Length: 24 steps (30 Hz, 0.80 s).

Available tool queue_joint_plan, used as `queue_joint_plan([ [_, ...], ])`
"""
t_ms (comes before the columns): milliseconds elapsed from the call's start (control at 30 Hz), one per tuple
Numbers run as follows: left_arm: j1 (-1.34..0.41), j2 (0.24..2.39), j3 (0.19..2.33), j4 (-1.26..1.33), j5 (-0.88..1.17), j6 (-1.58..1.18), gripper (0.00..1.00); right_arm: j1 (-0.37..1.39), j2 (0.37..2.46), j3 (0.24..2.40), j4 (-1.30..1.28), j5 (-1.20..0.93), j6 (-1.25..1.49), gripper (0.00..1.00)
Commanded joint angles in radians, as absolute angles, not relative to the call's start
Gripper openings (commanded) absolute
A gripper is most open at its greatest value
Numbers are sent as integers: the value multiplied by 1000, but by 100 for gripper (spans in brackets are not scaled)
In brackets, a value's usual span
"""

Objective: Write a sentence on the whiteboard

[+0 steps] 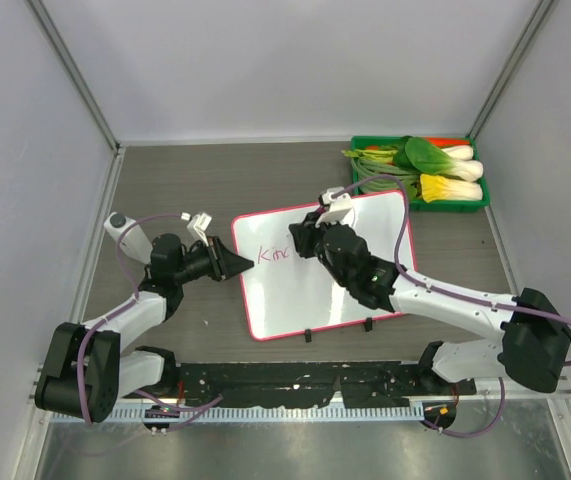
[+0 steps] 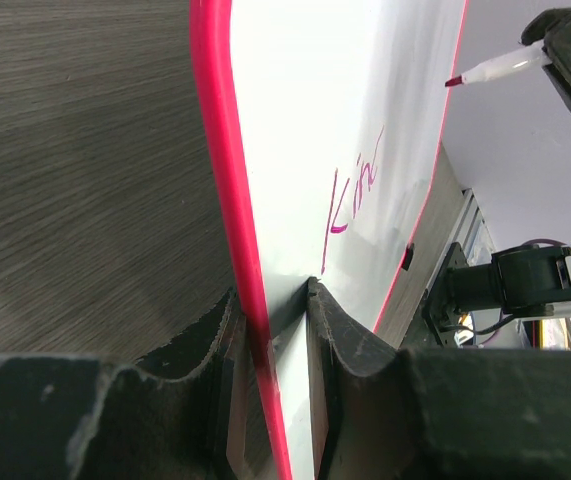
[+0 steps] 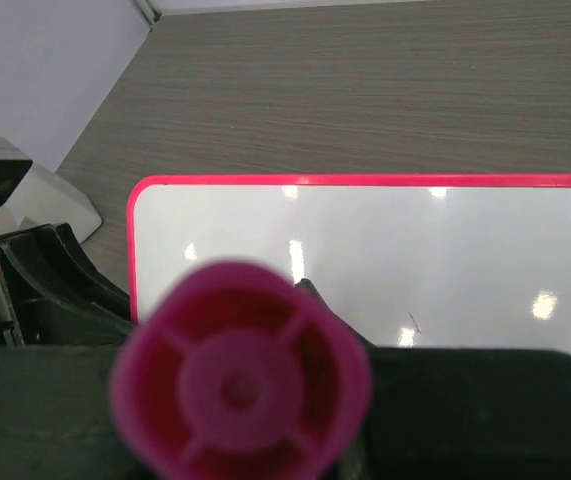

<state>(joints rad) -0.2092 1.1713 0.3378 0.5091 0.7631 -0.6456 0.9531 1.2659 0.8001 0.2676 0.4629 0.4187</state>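
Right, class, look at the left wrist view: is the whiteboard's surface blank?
No: pink handwritten letters run across the whiteboard, whose pink-framed edge is clamped in the left claw.

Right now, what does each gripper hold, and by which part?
Left gripper pinches the whiteboard by its left edge; right gripper holds the marker by its barrel.

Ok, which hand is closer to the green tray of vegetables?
Right. The right hand holds a pen over the upper part of the whiteboard, toward the tray. The left hand clamps the whiteboard's left edge, farther from the tray.
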Motion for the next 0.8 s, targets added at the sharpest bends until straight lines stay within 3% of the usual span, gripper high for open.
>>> queue_joint_plan([
  [0,-232,1180,327,495,770,-581,0,936,1298,856,279,497,394,1],
  [767,-232,1175,327,492,769,-581,0,920,1304,755,264,457,457,1],
])
